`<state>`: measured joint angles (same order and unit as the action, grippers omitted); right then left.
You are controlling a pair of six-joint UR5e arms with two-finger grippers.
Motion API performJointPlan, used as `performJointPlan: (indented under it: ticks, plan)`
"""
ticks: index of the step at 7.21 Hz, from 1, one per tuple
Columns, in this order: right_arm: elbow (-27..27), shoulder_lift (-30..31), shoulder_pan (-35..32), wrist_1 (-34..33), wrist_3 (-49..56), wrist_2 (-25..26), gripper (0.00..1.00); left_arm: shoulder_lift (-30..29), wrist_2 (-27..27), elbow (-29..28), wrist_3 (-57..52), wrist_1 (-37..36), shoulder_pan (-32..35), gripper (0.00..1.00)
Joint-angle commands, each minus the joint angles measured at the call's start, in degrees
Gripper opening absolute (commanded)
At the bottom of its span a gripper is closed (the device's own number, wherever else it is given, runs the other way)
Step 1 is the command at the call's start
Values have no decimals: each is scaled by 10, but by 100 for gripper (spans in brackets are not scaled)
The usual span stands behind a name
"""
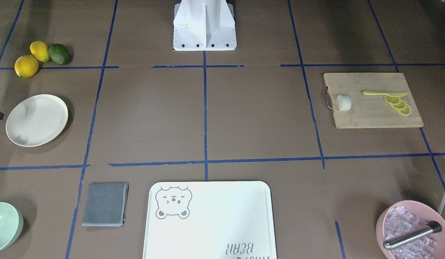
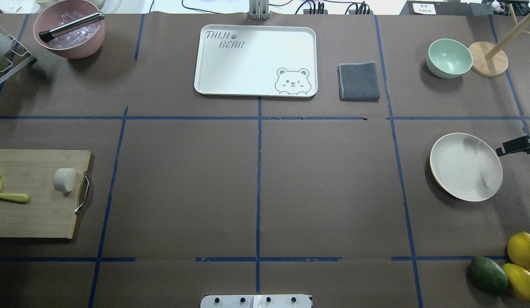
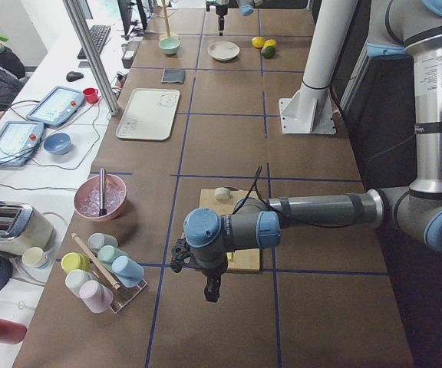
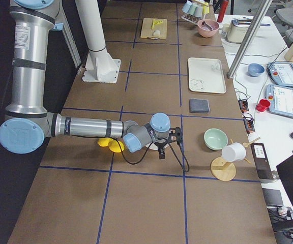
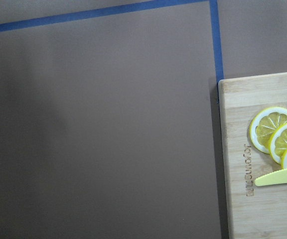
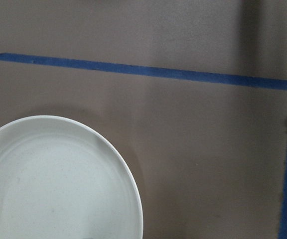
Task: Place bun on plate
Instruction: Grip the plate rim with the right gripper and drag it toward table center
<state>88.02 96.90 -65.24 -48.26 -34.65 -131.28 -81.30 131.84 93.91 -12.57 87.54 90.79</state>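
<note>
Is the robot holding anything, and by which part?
Nothing. The bun lies free on the cutting board; the left gripper and right gripper both look empty.

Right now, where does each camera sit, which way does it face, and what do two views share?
Front-facing: across the table, looking steeply down toward the base at top.
Overhead: behind and above, looking forward and down; base at bottom, right gripper at right edge.
Exterior left: table's left end, looking along; left arm near.
Exterior right: opposite end; right arm near.
Left wrist: down onto cutting board and lemon slices; no body.
Right wrist: down onto plate; no body.
Front-facing and overhead share bun, plate.
</note>
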Motion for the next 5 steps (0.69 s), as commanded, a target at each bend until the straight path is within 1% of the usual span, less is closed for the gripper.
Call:
performJointPlan:
  ticks: [1,2,3,4,5]
  plan:
    - [-17,1,44,40,-46,23,96,0,0,0,0,0,0,100]
    - [-17,5,49,40,-46,22,89,0,0,0,0,0,0,100]
    - [-14,6,49,40,-46,15,57,0,0,0,0,0,0,100]
    - [-10,6,49,40,-46,9,17,0,0,0,0,0,0,100]
    - [-8,3,48,40,-46,-1,2,0,0,0,0,0,0,100]
